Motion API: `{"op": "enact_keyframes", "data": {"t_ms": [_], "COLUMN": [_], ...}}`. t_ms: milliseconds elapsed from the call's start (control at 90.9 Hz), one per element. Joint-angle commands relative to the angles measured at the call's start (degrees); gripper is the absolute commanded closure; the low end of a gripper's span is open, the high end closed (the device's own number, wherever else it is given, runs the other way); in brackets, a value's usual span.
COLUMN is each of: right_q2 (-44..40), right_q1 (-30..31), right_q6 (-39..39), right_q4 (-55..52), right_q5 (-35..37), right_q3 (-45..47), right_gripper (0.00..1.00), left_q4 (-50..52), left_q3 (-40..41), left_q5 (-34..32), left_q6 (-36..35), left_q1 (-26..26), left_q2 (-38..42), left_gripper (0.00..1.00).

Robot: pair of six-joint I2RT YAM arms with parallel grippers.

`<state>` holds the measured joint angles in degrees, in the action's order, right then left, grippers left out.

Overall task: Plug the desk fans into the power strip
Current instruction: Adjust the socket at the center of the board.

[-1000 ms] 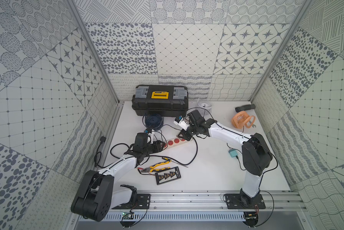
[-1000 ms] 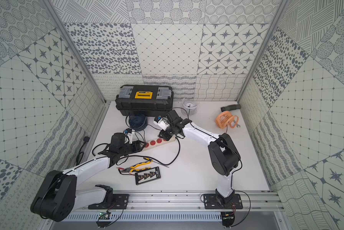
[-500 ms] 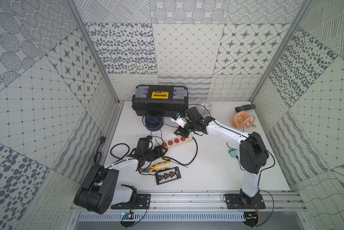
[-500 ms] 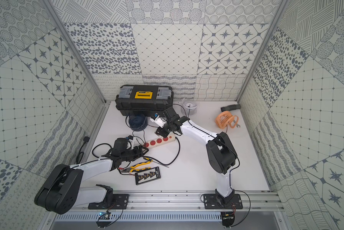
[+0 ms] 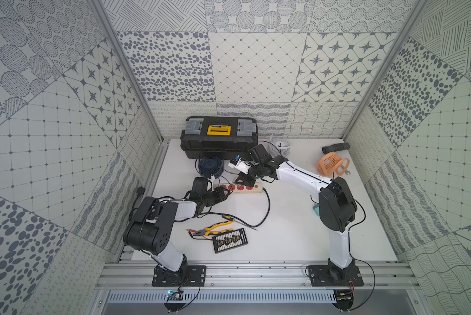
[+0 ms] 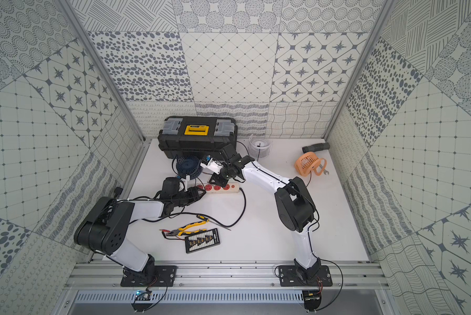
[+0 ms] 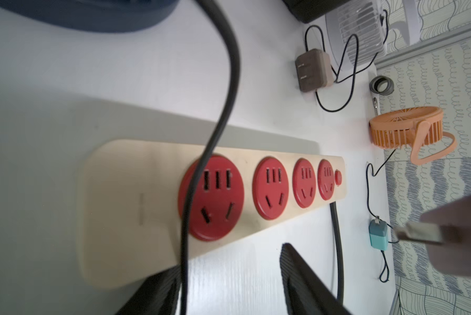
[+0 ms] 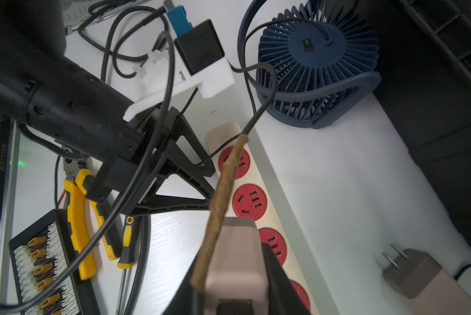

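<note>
White table [image 5: 283,231] inside patterned walls is carrying the power strip [image 5: 257,188], lying flat just in front of the navy desk fan [image 8: 316,65], 4 red sockets facing up. Right gripper [image 5: 243,179] is clamping a beige plug [image 8: 235,253] (brown-sleeved cord running toward the fan) over the strip. Left gripper [image 5: 224,194] is sitting unclenched at the strip's end opposite the button, grasping nothing.
</note>
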<state>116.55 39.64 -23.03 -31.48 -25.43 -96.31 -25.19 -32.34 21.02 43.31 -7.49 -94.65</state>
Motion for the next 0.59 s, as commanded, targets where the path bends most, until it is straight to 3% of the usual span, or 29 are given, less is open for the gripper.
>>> {"op": "enact_keyframes", "data": {"t_ms": [0, 242, 583], "right_q2": [2.6, 8.7, 16.9], "right_q1": [0.8, 1.2, 1.8], "right_q6": [-3.8, -6.2, -9.5], "right_q4": [-1.1, -3.4, -8.0], "right_q5": [-0.5, -0.5, -3.5], "right_q3": [-3.9, -12.3, -22.8], "right_gripper": [0.93, 0.93, 0.93], "left_q4": [-3.9, 1.7, 3.2], "left_q3": [1.1, -0.3, -6.8], "left_q5": [-3.9, -5.0, -3.7], "left_q6": [-3.1, -7.0, -8.5], "left_q1": [3.0, 5.9, 7.1], "left_q2": [1.0, 4.7, -1.7], "left_gripper": [0.38, 0.38, 0.53]}}
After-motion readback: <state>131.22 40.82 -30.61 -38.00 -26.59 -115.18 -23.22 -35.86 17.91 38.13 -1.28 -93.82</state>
